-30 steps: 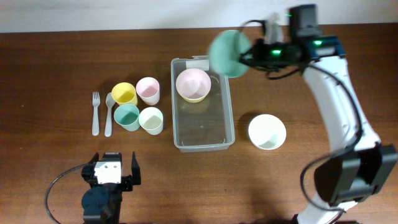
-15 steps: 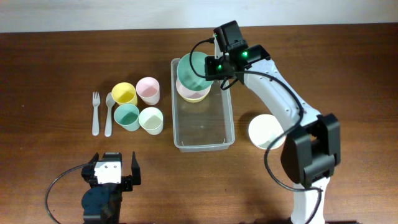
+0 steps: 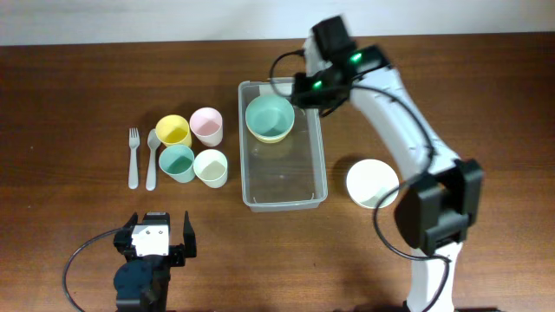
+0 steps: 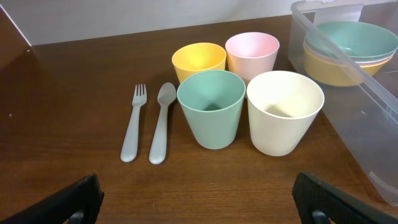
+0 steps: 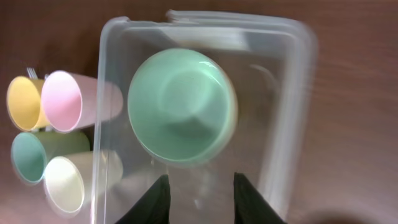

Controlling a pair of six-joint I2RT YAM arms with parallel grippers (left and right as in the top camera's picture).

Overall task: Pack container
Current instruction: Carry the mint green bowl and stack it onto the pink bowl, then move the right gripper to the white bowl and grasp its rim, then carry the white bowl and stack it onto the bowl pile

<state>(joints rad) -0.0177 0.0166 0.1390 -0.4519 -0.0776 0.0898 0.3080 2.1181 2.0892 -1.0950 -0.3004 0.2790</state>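
Green bowl (image 3: 269, 115) now stacked in container (image 3: 284, 180); right end effector (image 5: 200, 198) released.

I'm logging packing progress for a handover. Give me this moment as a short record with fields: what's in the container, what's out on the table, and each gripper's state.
container: clear bin, mid-table
inside: green bowl topping a bowl stack at the far end, yellow bowl lower down
outside, right: white bowl
outside, left: yellow cup, pink cup, green cup, cream cup, fork, spoon
right gripper: open, empty, above the container
left gripper: open, empty, near the table's front edge
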